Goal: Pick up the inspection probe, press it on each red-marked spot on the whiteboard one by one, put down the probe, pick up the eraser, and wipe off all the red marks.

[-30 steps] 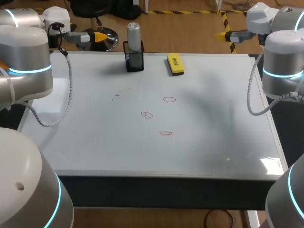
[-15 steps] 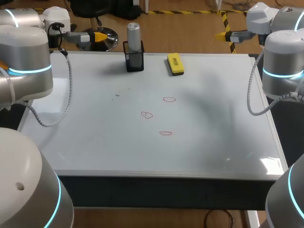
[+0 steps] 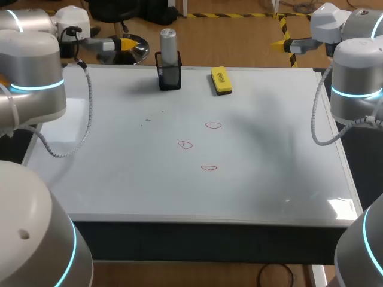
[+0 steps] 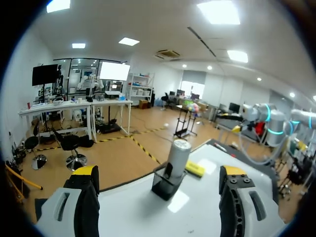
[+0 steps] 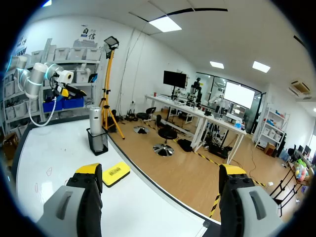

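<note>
The silver inspection probe [image 3: 169, 43] stands upright in a black holder [image 3: 170, 78] at the whiteboard's [image 3: 119, 161] far edge. A yellow eraser [image 3: 221, 81] lies to its right. Three small red marks [image 3: 213, 125] [image 3: 185, 144] [image 3: 208, 168] sit mid-board. My left gripper [image 3: 127, 43] hovers beyond the far left corner, open and empty. In the left wrist view its gripper [image 4: 158, 172] frames the probe [image 4: 177, 154] and holder [image 4: 165, 183] well ahead, the eraser [image 4: 195, 169] behind. My right gripper [image 3: 280, 43] hangs open past the far right edge; its wrist view gripper [image 5: 160, 170] holds nothing, with the eraser [image 5: 116, 174] and probe [image 5: 95, 116] off to one side.
Faint grey specks [image 3: 148, 119] dot the board left of the red marks. My two arms' large joints [image 3: 36, 72] [image 3: 356, 78] stand over the board's left and right edges.
My left arm has shifted slightly toward the far side, its gripper a little farther back. The right arm, probe and eraser have not moved.
</note>
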Controlling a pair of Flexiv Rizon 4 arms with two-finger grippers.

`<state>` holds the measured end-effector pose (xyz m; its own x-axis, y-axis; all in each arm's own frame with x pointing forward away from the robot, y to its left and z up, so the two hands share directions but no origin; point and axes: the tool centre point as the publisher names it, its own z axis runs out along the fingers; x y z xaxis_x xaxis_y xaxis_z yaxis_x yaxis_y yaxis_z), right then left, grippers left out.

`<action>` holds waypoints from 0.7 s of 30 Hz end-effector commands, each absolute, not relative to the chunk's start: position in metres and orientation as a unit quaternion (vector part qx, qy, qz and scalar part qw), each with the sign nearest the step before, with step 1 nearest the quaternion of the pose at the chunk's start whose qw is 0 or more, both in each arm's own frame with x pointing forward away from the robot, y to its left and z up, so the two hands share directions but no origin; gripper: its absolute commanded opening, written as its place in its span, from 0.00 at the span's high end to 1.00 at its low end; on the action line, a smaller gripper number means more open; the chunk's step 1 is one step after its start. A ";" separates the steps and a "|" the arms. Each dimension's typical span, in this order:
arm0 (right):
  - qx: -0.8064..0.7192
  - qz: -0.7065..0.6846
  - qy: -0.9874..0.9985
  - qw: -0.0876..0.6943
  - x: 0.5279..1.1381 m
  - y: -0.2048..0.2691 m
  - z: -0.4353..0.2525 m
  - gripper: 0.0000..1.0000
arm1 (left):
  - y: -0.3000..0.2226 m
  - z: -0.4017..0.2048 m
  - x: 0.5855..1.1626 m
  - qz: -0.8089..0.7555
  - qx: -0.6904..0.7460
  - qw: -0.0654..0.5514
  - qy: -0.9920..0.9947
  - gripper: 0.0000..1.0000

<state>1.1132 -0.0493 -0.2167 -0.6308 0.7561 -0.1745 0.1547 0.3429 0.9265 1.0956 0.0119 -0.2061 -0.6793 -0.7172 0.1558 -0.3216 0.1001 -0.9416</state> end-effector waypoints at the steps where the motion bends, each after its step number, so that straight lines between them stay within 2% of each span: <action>1: 0.300 0.488 0.760 0.307 1.114 -0.049 -0.217 0.00 | 0.016 -0.204 1.119 -0.587 -0.321 0.158 0.726 0.00; 18: 0.300 0.488 0.760 0.307 1.114 -0.049 -0.217 0.00 | -0.025 -0.197 1.148 -0.674 -0.151 0.063 0.720 0.00; 21: 0.300 0.488 0.760 0.307 1.114 -0.049 -0.217 0.00 | -0.035 -0.199 1.147 -0.684 -0.140 0.063 0.714 0.00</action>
<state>1.1131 -0.0492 -0.2166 -0.6309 0.7560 -0.1745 0.1546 0.3429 0.9266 1.1381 -0.0304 -0.1893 -0.9195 -0.3796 0.1022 -0.1294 0.0466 -0.9905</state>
